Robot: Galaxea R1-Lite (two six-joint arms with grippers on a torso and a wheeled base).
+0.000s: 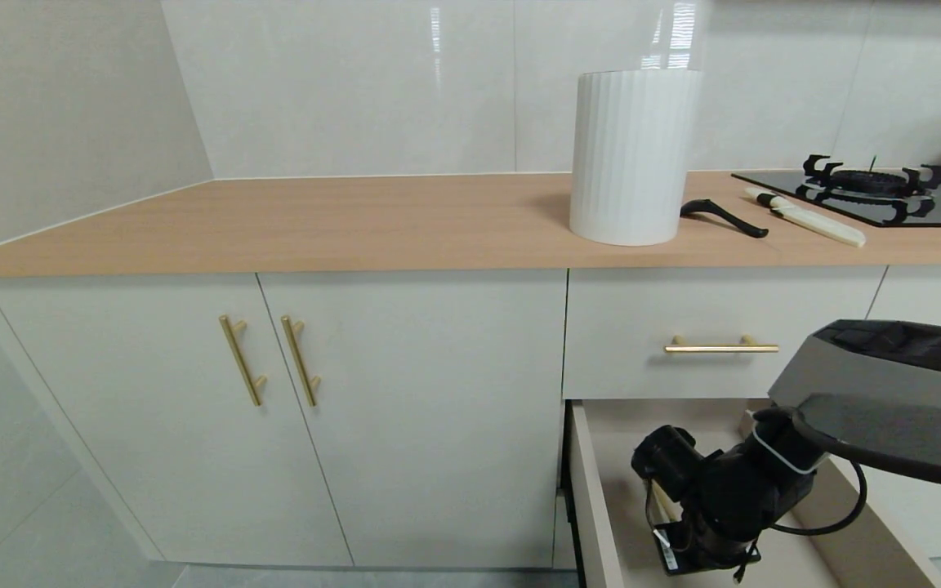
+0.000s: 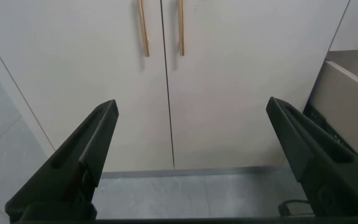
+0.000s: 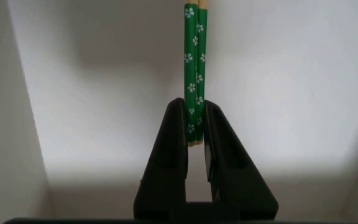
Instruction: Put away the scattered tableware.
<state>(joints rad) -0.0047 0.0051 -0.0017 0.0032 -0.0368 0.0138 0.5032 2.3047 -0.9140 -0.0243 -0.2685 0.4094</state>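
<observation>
Inside drawer (image 1: 593, 490), chopsticks (image 3: 194, 62) clamped in right tool (image 3: 194, 118)

Two chopsticks (image 3: 194, 62), one canister (image 1: 632, 155), one black utensil (image 1: 724, 217), one knife (image 1: 805, 217)

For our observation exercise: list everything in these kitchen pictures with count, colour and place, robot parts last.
countertop: one, brown, above cabinets
ribbed container: one, white, on countertop
black utensil: one, black, right of container
cream utensil: one, cream, beside hob
hob: one, black, countertop's right end
cabinet doors: two, white, under countertop
upper drawer: one, white, shut
lower drawer: one, white, pulled open
chopsticks: two, green, over lower drawer
left end effector: one, black, open, facing cabinet doors
right end effector: one, black, shut on chopsticks
</observation>
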